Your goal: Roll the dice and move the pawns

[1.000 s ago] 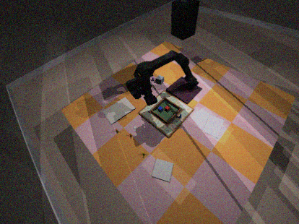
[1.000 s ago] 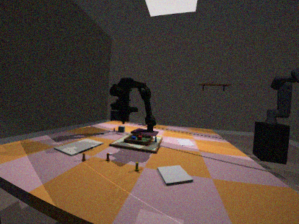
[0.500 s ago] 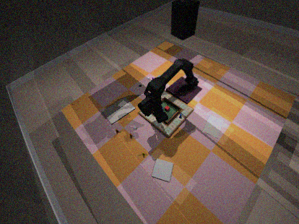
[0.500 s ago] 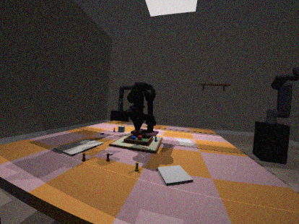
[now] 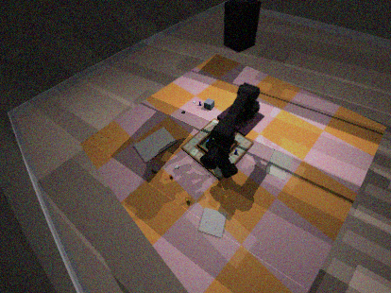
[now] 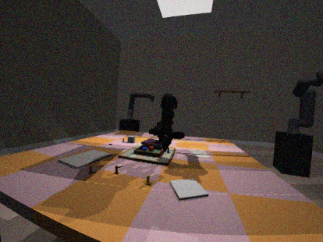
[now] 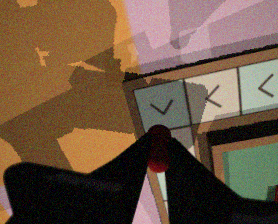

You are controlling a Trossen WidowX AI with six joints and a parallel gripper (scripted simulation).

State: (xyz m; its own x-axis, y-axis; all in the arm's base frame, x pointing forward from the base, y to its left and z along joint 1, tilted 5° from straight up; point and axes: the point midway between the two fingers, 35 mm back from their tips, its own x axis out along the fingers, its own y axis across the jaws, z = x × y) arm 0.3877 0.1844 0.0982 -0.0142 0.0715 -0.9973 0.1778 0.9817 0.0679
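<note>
My gripper (image 7: 158, 142) (image 6: 165, 146) is shut on the red pawn (image 7: 159, 162), above the board's corner in the wrist view. The fingers hide part of the pawn, and its height over the board is hard to tell. The game board (image 5: 191, 147) (image 6: 129, 157) (image 7: 227, 107) has arrow squares around the tray (image 7: 216, 160). The blue die (image 5: 207, 140) (image 6: 144, 148) and red die (image 6: 150, 148) lie in the tray; their numbers are too small to read. The blue pawn (image 5: 236, 152) (image 6: 168, 151) stands on the board, near the arm.
Pale flat panels (image 5: 154, 144) (image 5: 212, 222) (image 6: 189, 189) lie around the board. Small brass-coloured pieces (image 5: 188, 201) (image 6: 116, 169) (image 6: 147, 179) stand in front of it. A grey cube (image 5: 209, 104) (image 6: 131, 139) is behind. Shadows cross the checkered surface.
</note>
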